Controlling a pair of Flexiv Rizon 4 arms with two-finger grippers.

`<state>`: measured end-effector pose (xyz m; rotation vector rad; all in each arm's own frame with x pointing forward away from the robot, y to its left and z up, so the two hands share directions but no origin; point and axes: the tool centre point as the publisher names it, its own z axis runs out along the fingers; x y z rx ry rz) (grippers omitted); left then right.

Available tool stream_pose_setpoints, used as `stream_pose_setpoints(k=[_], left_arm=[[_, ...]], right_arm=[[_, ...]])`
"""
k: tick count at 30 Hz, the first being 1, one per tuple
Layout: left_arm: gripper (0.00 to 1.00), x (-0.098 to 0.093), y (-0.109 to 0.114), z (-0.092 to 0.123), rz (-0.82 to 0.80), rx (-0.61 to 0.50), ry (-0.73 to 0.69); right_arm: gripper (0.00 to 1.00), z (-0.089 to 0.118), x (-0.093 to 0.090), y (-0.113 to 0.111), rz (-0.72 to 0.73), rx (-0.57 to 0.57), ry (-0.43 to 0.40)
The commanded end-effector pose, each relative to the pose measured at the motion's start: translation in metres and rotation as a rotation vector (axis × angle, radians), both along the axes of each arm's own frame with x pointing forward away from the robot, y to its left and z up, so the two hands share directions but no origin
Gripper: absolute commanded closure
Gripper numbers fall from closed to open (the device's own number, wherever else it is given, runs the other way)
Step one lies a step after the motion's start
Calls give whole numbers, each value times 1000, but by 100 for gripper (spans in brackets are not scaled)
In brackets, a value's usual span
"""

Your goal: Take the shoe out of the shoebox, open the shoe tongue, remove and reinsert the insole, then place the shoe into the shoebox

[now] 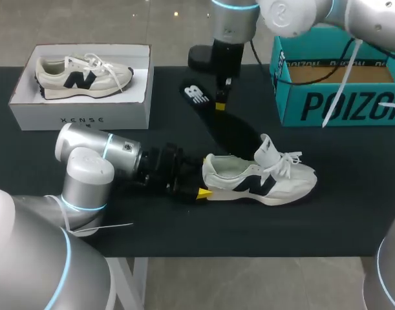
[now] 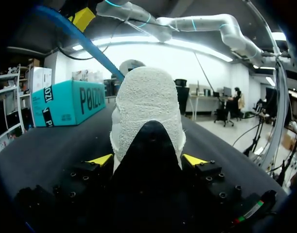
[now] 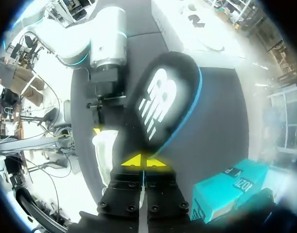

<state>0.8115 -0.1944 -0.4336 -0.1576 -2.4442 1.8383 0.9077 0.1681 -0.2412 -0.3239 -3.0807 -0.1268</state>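
Mid-frame, left gripper (image 1: 202, 191) clamps the shoe (image 1: 268, 182) by its heel, while right gripper (image 1: 220, 103) pinches the insole (image 1: 196, 97), whose thin edge could slip free.

The black table (image 1: 352, 213) bears a white shoebox (image 1: 81, 119) at ten o'clock and a teal box (image 1: 339, 106) at two o'clock. A cream shoe (image 1: 262, 184) lies just past centre toward four o'clock, toe pointing to three o'clock.

Large black lettering on teal box (image 1: 339, 103) at two o'clock. Small lettering fronts white shoebox (image 1: 81, 119) at ten. White logo on insole (image 1: 198, 97).
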Motion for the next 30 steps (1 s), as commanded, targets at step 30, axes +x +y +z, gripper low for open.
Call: stream_pose_setpoints(k=[30], left_arm=[[100,0,-1,-2,0,0,0]], right_arm=[[100,129,-67,-80,-218,234,-144]])
